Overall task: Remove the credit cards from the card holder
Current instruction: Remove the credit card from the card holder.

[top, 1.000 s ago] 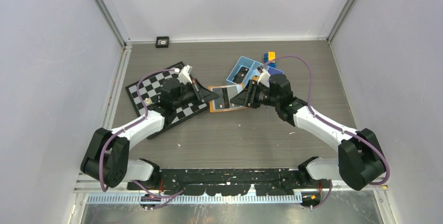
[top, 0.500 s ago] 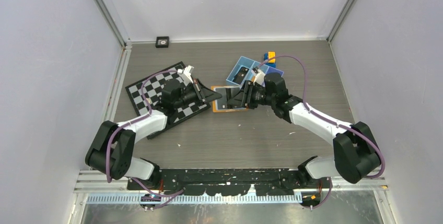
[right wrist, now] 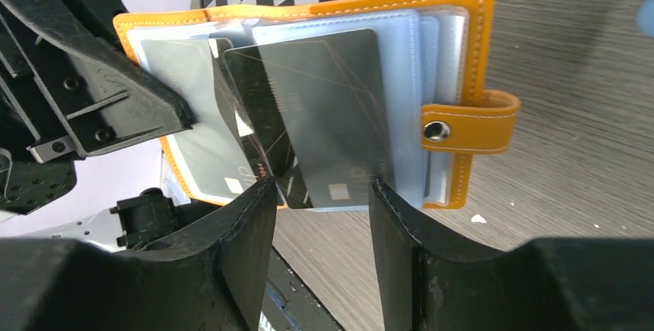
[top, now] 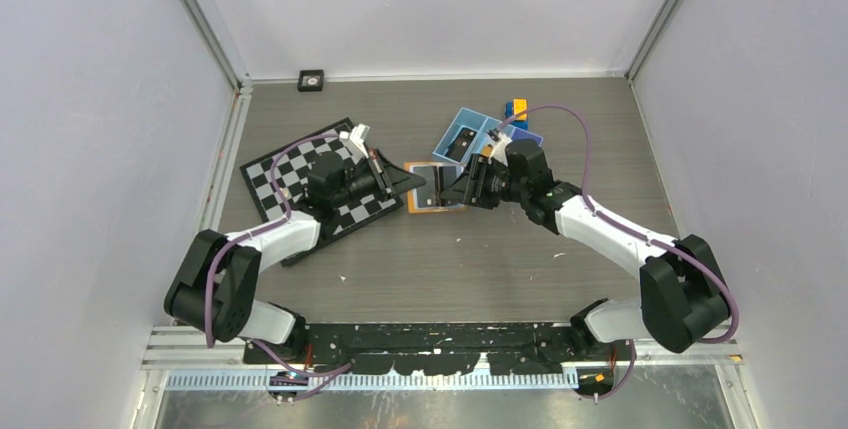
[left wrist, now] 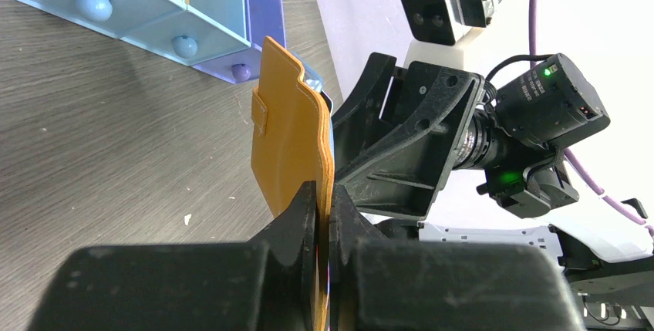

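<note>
1. L gripper (left wrist: 324,209): I read the fingers as pinched tight on one edge of the card holder (left wrist: 287,150). No gap shows between the pads apart from the orange cover itself.

2. R gripper (right wrist: 322,189): jaws stand apart at a medium gap with nothing clamped. The lower edges of the cards sit in the gap between the two fingers (right wrist: 248,227). I can't tell from this cam whether the tips touch them.

3. Card holder, location: mid-table in the top cam, between the two grippers. The chessboard (top: 290,174) is on its L side and the blue tray (top: 468,133) is just behind it. It is open, with the inner face toward the R wrist cam. I can't tell whether its far edge rests on the table (top: 480,259).

4. Card holder, contents: the clear sleeves (right wrist: 432,107) are fanned out inside the orange border. Two dark cards sit in facing sleeves, both partly out past the sleeve edge, grey where the sleeve still covers them. The closing tab (right wrist: 470,124) with its snap sticks out to one side, undone.

5. Misc: the yellow-and-blue block (top: 517,109) sits behind the tray, apart from both arms.
</note>
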Motion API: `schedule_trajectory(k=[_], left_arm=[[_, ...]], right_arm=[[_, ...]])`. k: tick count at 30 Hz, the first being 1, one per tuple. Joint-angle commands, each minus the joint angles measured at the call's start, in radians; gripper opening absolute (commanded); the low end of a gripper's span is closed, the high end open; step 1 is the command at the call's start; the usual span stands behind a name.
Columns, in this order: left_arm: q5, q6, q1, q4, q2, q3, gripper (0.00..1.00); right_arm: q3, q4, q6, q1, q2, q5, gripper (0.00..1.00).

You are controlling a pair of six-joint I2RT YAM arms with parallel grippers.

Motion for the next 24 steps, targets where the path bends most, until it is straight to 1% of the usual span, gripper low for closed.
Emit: schedule_trajectory(k=[1, 3, 8, 11, 13, 14, 16, 18, 21, 24], left_arm=[[0.076, -0.052, -0.005, 0.143, 0.005, 0.011, 0.0], [0.081, -0.062, -0.005, 0.153, 0.011, 0.011, 0.0], [0.092, -0.079, -0.005, 0.181, 0.028, 0.012, 0.0], [0.105, -0.107, -0.005, 0.217, 0.051, 0.013, 0.0], [0.112, -0.124, -0.005, 0.246, 0.062, 0.011, 0.0], [0.115, -0.13, -0.005, 0.258, 0.068, 0.012, 0.0], [0.116, -0.131, -0.005, 0.266, 0.071, 0.01, 0.0], [0.113, -0.125, -0.005, 0.257, 0.069, 0.009, 0.0], [0.103, -0.104, -0.005, 0.225, 0.054, 0.009, 0.0], [0.101, -0.1, -0.005, 0.217, 0.047, 0.01, 0.0]], right_arm=[[0.035, -0.022, -0.043, 0.008, -0.041, 0.07, 0.53], [0.042, -0.062, -0.051, 0.016, -0.037, 0.083, 0.55], [0.051, -0.067, -0.07, 0.04, -0.031, 0.094, 0.58], [0.061, -0.091, -0.086, 0.057, -0.037, 0.126, 0.58], [0.058, -0.081, -0.082, 0.057, -0.038, 0.116, 0.54], [0.057, -0.074, -0.078, 0.057, -0.038, 0.11, 0.5], [0.056, -0.066, -0.07, 0.058, -0.04, 0.108, 0.39], [0.048, -0.047, -0.063, 0.057, -0.05, 0.095, 0.37], [0.016, 0.038, -0.034, 0.056, -0.079, 0.044, 0.39], [0.002, 0.072, -0.022, 0.053, -0.089, 0.011, 0.46]])
